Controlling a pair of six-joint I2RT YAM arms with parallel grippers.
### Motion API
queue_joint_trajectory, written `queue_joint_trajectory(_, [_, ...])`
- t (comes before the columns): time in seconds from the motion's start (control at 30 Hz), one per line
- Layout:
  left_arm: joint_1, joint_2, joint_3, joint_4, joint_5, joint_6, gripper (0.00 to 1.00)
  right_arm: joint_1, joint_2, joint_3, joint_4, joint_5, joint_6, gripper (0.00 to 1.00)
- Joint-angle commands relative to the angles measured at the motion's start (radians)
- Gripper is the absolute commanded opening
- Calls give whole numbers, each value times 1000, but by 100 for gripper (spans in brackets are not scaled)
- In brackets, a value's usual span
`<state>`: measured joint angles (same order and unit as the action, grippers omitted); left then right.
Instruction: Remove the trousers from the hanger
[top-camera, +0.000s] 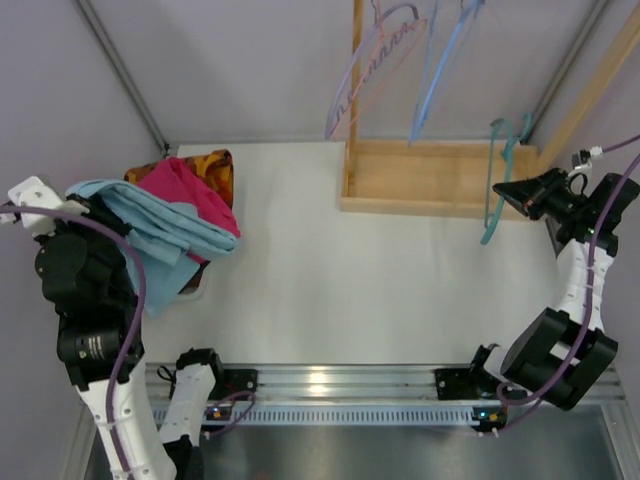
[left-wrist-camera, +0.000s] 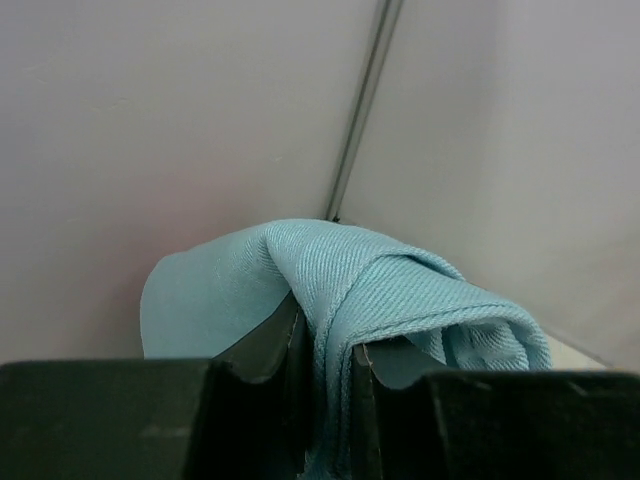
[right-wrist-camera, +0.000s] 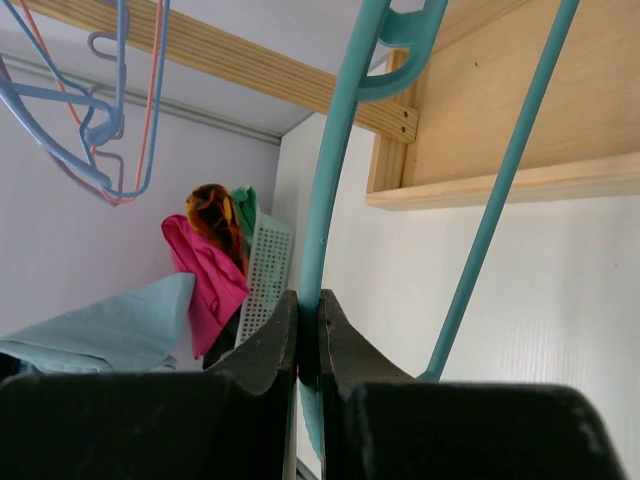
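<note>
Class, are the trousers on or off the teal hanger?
Off: the left hand holds the trousers, while the right hand holds the bare hanger.

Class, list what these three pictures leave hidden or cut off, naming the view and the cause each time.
- Top view: basket almost buried under trousers and pink cloth.
- Left wrist view: trousers' lower part hidden behind left gripper.
- Right wrist view: hanger, upper end cut off by top edge.
</note>
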<state>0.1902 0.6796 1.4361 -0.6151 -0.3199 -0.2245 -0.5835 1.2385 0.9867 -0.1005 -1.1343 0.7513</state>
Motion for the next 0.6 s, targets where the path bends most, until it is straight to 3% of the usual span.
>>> queue_joint_trajectory(0.0, [12,84,55,124,-94,95,0,48,-2,76,36,34,-29,0])
queue_joint_trajectory(0.17, [12,322,35,199,-74,152,0,119,-7,96,30,65,-32,0])
queue_joint_trajectory(0.33, [6,472,-104,541,-27,264,0,142,-17,121,19,79,-36,0])
queue_joint_trajectory(0.57, [-3,782,-91,699,1,286,15,159,-31,150,-1,84,-40,0])
